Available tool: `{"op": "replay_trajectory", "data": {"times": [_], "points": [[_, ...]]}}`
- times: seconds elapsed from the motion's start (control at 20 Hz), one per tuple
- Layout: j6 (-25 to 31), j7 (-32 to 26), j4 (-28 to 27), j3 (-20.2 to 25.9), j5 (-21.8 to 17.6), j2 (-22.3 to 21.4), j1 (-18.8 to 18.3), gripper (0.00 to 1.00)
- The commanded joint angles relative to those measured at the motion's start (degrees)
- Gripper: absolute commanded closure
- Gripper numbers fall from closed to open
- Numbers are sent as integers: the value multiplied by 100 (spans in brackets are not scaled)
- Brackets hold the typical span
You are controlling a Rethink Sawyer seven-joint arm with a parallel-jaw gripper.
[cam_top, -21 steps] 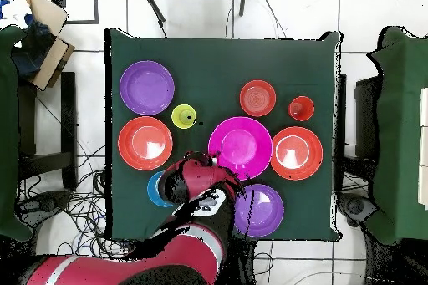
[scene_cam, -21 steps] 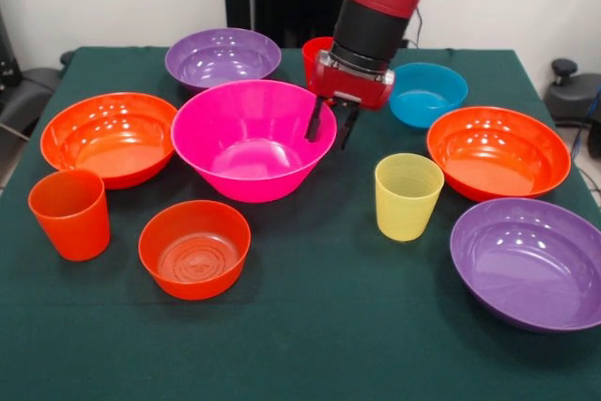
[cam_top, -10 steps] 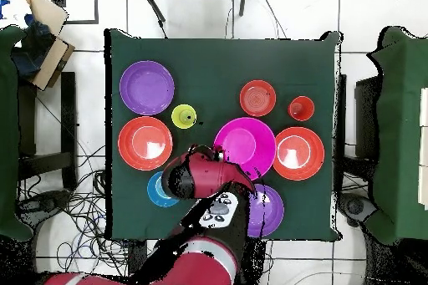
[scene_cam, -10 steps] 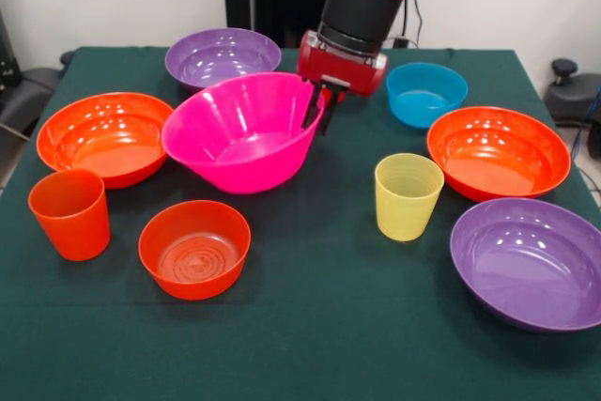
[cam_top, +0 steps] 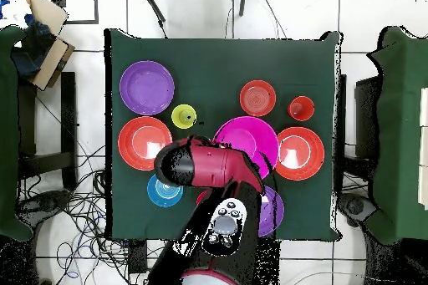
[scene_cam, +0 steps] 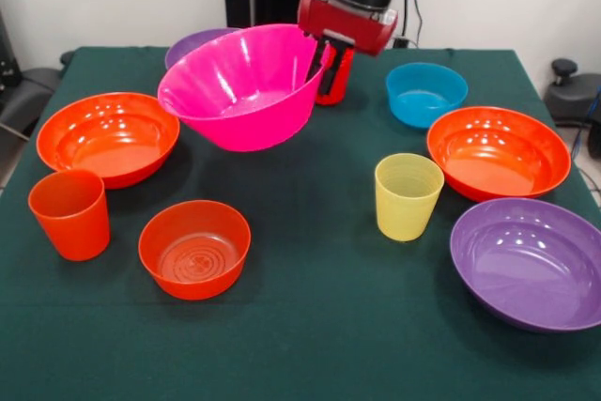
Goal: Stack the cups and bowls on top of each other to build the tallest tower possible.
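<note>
Above table [scene_cam: 310, 326], pincer [scene_cam: 322, 55] grips tilted pink bowl [scene_cam: 239, 86]; overhead arm hides grasp.

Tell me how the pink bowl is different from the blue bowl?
The pink bowl is big and deep; the blue bowl is much smaller. The pink bowl is up in the air, tilted, with the gripper pinching its rim; the blue bowl sits flat on the table with nothing touching it. Both are round, shiny and empty.
</note>
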Motion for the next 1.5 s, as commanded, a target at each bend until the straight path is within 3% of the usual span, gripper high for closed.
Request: {"op": "replay_trajectory", "data": {"times": [0.05,0.4,0.65,0.95,1.5], "points": [[628,480,-908,454,170,-151,-10,100],[878,294,-1603,599,112,274,-188,100],[568,376,-2050,513,17,890,-190,100],[813,26,-2733,683,-41,1281,-505,100],[899,-9,-3194,430,-242,1734,-429,100]]}}
